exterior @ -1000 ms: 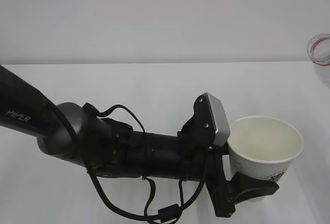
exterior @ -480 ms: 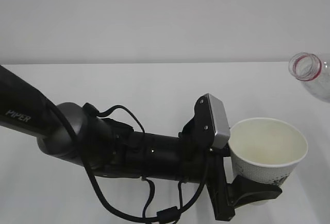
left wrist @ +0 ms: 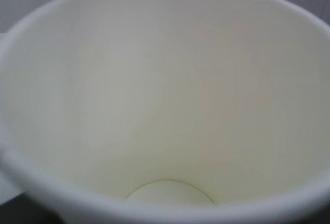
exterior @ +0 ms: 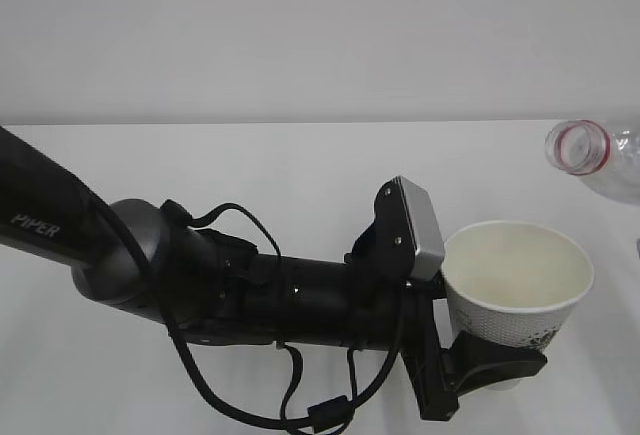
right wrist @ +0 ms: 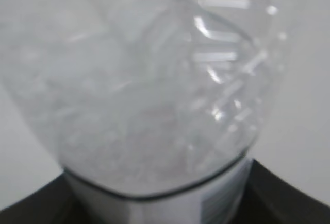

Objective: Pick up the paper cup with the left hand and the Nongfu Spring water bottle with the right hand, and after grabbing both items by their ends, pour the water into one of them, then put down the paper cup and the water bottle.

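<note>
Clearly left hand [exterior: 480, 370] fingers grasping paper cup [exterior: 515, 290], right fingers grasping tilted water bottle [exterior: 595, 155].

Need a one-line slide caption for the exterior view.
Left tool holds the empty cup upright; the uncapped bottle tilts in from the right, mouth above the rim.
</note>
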`<state>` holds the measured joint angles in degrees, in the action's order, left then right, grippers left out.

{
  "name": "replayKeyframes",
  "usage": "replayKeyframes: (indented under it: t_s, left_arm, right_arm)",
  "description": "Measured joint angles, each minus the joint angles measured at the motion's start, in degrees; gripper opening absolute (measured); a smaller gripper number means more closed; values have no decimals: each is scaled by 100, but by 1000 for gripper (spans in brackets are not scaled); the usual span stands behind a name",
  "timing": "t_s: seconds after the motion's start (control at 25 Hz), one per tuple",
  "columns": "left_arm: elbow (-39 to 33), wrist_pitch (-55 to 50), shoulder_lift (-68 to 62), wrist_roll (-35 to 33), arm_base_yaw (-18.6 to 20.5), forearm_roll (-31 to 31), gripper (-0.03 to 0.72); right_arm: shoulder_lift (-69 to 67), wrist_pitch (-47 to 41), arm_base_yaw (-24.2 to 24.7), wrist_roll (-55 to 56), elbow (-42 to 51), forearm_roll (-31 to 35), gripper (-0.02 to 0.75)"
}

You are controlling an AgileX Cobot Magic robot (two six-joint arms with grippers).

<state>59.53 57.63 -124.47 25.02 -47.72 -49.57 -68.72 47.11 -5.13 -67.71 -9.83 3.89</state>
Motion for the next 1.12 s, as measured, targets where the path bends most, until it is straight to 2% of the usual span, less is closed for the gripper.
replayKeyframes:
  t_s: [1.12]
  left_arm:
    - [0, 0, 0, 0, 0, 33, 544]
  right_arm:
    - [0, 223, 0, -886, 201, 13, 440]
